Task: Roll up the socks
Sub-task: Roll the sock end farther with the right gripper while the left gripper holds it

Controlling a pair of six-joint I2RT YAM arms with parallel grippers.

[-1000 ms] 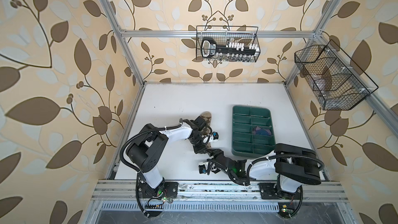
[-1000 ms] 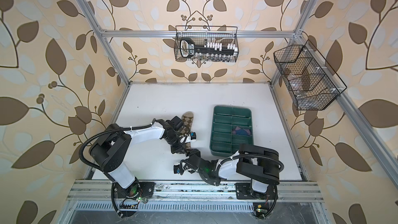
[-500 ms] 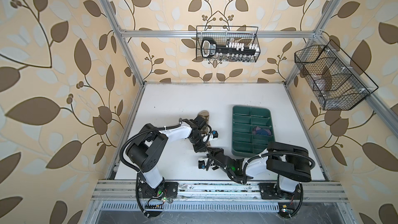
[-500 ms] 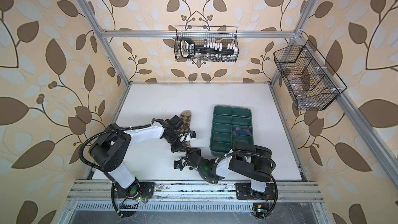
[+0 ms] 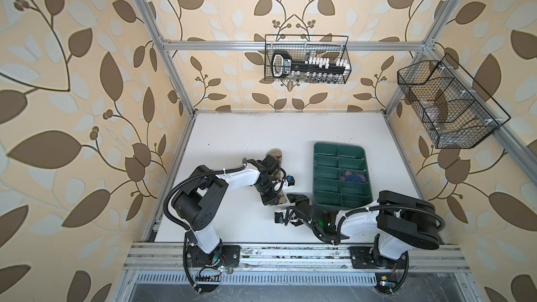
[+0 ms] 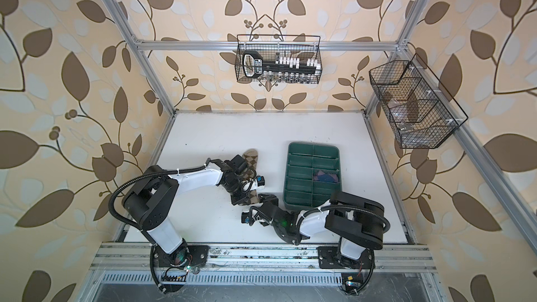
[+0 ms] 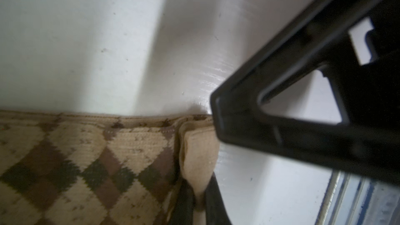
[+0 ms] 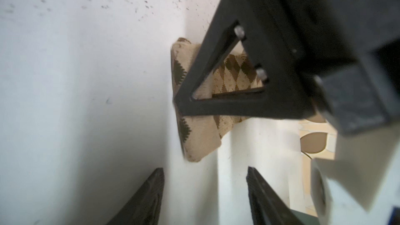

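A tan sock with brown argyle diamonds [image 5: 276,156] [image 6: 251,158] lies on the white table, mostly hidden under my left arm in both top views. My left gripper [image 7: 199,193] [image 5: 272,199] [image 6: 240,199] is shut on the sock's folded plain end [image 7: 199,154]; the diamond pattern [image 7: 86,159] spreads beside it. My right gripper [image 8: 205,182] [image 5: 293,198] [image 6: 266,199] stands open a short way from that sock end [image 8: 194,141], nothing between its fingers [image 8: 151,193]. The purple sock [image 5: 353,176] [image 6: 325,176] sits bunched in a compartment of the green tray.
A green divided tray [image 5: 338,148] [image 6: 313,147] stands right of the grippers, close to my right arm. Wire baskets hang on the back wall [image 5: 306,59] and the right wall [image 5: 447,103]. The metal rail [image 5: 290,252] runs along the table's front edge.
My right gripper has shifted a little toward the tray side and closer to the sock's held end, its jaws staying about as wide open. The left gripper keeps its hold.
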